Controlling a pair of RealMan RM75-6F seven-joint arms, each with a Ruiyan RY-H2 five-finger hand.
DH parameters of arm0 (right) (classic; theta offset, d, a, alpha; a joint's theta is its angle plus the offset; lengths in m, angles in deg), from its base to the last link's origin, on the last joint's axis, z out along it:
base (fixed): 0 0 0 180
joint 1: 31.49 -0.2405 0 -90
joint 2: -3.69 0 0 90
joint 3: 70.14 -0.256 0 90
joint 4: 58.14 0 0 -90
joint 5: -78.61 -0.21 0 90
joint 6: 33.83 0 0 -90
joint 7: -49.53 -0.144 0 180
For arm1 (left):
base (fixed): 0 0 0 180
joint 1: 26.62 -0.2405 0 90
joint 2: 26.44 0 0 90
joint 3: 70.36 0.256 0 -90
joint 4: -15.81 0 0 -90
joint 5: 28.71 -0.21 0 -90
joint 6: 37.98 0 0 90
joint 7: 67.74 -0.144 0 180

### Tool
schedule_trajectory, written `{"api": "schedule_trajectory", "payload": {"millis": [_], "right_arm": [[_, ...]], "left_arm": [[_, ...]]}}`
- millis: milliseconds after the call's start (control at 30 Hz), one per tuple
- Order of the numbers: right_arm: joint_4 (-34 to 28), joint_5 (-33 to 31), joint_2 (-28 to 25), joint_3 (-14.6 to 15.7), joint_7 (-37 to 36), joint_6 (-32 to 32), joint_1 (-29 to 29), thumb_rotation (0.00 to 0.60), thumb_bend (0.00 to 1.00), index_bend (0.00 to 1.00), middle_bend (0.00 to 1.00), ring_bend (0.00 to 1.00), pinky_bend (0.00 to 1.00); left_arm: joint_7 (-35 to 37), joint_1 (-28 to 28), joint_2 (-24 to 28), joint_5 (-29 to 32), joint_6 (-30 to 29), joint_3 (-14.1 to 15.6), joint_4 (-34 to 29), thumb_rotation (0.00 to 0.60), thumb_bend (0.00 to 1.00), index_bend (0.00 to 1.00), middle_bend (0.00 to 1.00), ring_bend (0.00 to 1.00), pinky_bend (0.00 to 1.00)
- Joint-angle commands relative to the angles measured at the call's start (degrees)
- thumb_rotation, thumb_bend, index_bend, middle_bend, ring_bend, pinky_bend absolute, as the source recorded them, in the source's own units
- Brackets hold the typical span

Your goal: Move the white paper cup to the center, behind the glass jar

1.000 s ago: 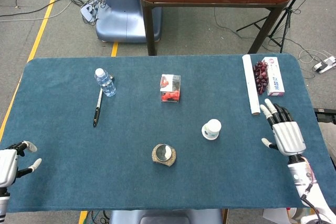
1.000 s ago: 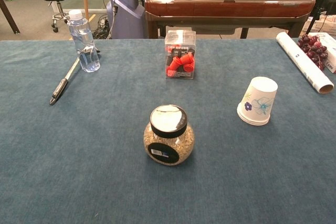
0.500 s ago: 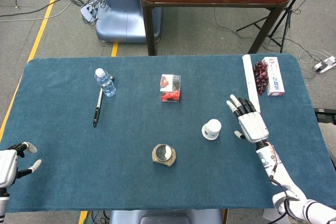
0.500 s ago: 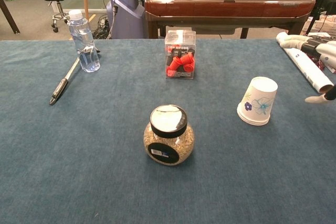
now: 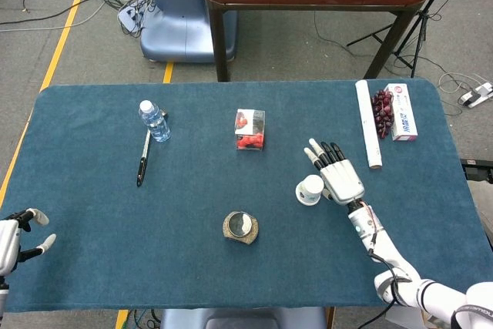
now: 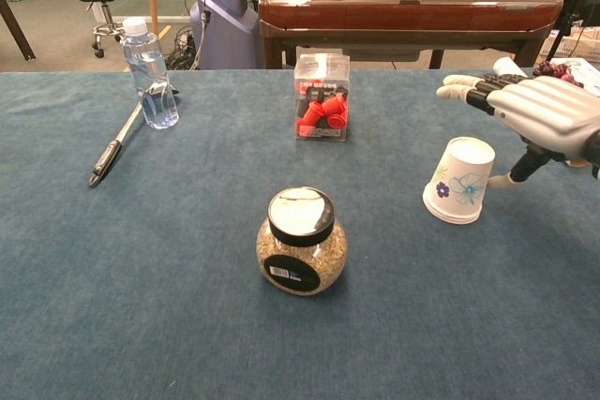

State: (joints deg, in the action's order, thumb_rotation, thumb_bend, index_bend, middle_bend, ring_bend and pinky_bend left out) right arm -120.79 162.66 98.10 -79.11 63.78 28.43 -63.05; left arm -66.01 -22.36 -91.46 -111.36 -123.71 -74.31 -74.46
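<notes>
The white paper cup [image 5: 310,189] [image 6: 458,181] with a blue flower print stands upside down on the blue cloth, right of centre. The glass jar [image 5: 241,227] [image 6: 301,241], filled with grain and capped in black, sits at the front centre. My right hand [image 5: 336,174] [image 6: 541,111] hovers just right of the cup with fingers spread, holding nothing; its thumb reaches close to the cup's side. My left hand [image 5: 14,240] rests open at the table's front left corner, seen only in the head view.
A clear box of red pieces [image 5: 249,129] [image 6: 322,96] stands behind the jar. A water bottle [image 5: 154,120] [image 6: 149,72] and a pen [image 5: 143,158] [image 6: 114,148] lie at the left. A paper roll [image 5: 367,122], grapes [image 5: 381,109] and a white carton [image 5: 402,111] occupy the back right.
My right hand has swept left from the table's right edge to just beside the cup, fingers staying spread. The cup and jar have not moved.
</notes>
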Motion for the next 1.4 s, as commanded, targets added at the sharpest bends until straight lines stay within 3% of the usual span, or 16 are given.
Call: {"api": "schedule_trajectory", "payload": {"millis": [33,633,1100,1400], "right_arm": [[0.67,-0.12,1.10,-0.10,0.37,-0.18,-0.86,0.600,0.00,0.00,0.00,0.00,0.10],[2.54,-0.23,7.37,-2.18,0.82,-0.88,-7.21,0.600,0.00,0.00,0.00,0.00,0.10],[10.48,-1.98,15.43,-4.36,-2.25,-3.70,-13.46,0.600,0.00,0.00,0.00,0.00,0.10],[11.07,-2.31,17.31,-5.30,-2.18,-3.18,-15.89,0.600,0.00,0.00,0.00,0.00,0.10]], "left_arm": [[0.18,-0.06,0.14,0.10,0.02,-0.03,-0.08,0.600,0.22,0.54,0.52,0.56,0.69],[1.47,-0.45,0.87,0.76,0.07,-0.26,-0.47,0.600,0.22,0.54,0.52,0.56,0.69],[2.14,-0.84,1.43,1.43,0.39,-0.25,-0.50,0.600,0.22,0.54,0.52,0.56,0.69],[1.94,-0.96,1.56,1.40,0.51,-0.12,-0.45,0.600,0.22,0.54,0.52,0.56,0.69]]}}
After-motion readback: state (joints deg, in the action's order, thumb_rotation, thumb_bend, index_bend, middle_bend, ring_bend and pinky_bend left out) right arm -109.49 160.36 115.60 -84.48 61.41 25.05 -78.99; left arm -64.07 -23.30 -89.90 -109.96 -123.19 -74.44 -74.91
